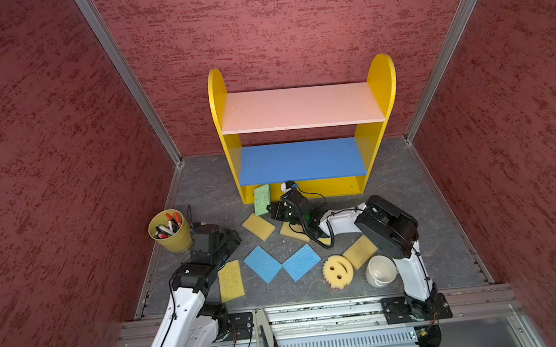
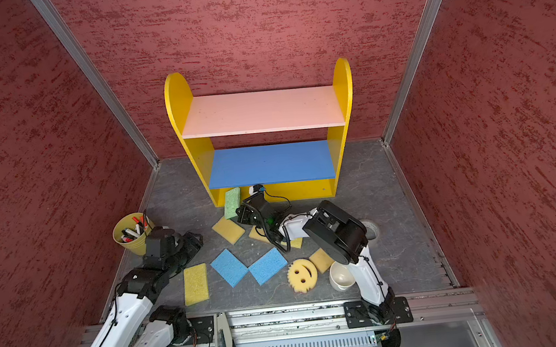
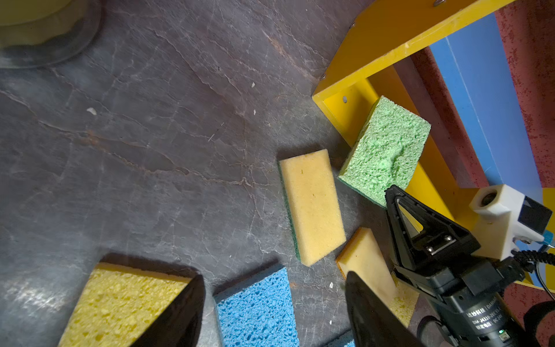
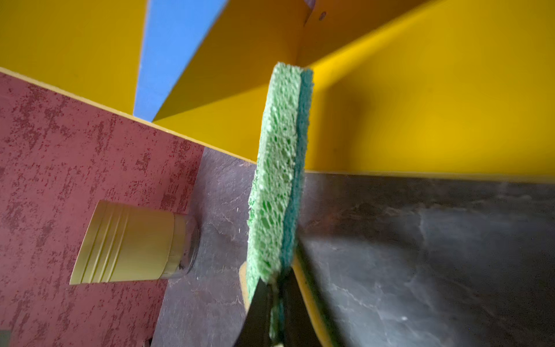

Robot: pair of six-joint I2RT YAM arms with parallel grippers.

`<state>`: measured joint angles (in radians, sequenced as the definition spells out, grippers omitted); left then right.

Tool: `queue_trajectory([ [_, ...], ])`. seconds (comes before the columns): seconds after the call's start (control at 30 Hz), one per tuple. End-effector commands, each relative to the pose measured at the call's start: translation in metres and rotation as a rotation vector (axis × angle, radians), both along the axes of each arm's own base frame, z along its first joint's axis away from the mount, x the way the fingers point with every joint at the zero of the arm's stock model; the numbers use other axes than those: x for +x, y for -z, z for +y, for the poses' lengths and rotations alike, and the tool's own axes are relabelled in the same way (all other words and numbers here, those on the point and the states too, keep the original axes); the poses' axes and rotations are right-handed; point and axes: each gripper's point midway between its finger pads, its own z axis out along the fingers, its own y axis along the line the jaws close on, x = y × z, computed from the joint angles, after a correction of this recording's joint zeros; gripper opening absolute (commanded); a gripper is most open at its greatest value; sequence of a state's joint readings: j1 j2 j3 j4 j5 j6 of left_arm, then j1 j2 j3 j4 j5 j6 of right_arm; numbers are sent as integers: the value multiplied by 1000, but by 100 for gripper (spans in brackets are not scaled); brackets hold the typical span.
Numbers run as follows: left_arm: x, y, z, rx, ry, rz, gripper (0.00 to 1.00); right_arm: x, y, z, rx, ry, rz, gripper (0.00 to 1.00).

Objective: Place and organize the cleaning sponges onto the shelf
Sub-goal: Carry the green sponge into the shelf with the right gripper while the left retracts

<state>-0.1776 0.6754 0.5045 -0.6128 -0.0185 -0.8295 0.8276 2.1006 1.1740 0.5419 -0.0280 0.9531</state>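
Here the shelf (image 1: 369, 150) stands directly ahead of the right gripper (image 4: 274, 291). The green sponge (image 4: 277, 168), held on edge, sticks out forward over the shelf's yellow base, its near end pinched tight between the jaws.

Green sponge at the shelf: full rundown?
The rectangular green porous sponge has a light green cellular face, dented, backed by a thinner teal scrub layer. It stands on edge, tilted, pinched at one end by the right gripper, its far end at the bottom-left corner of the yellow wooden shelf. Contact there is unclear.
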Motion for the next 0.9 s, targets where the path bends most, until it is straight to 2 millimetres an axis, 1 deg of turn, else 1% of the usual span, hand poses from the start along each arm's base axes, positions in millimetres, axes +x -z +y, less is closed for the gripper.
queue_trajectory([
  [0.0, 5, -1, -2, -4, 16, -22, 73, 23, -8, -5, 24, 109, -30, 0],
  [0.17, 6, 0, -2, -3, 17, -17, 73, 32, -2, -1, 27, 134, -17, 0],
  [0.27, 6, 1, -1, -2, 17, -14, 73, 36, 3, 1, 25, 150, -3, 4],
  [0.47, 7, 2, 0, -1, 13, -9, 73, 42, 16, -8, -6, 201, 20, 4],
  [0.53, 8, 1, -1, -5, 13, -11, 73, 44, 18, -10, -12, 215, 25, 10],
  [0.6, 8, 3, -1, -6, 16, -6, 73, 45, 21, -14, -20, 229, 30, 20],
  [0.67, 9, 4, -2, -7, 16, -3, 73, 46, 24, -16, -28, 234, 37, 27],
  [0.73, 10, 4, -2, -9, 16, -1, 73, 46, 25, -18, -26, 240, 44, 31],
  [0.87, 11, 0, -2, -11, 19, -4, 73, 49, 25, -26, -14, 262, 56, 36],
])
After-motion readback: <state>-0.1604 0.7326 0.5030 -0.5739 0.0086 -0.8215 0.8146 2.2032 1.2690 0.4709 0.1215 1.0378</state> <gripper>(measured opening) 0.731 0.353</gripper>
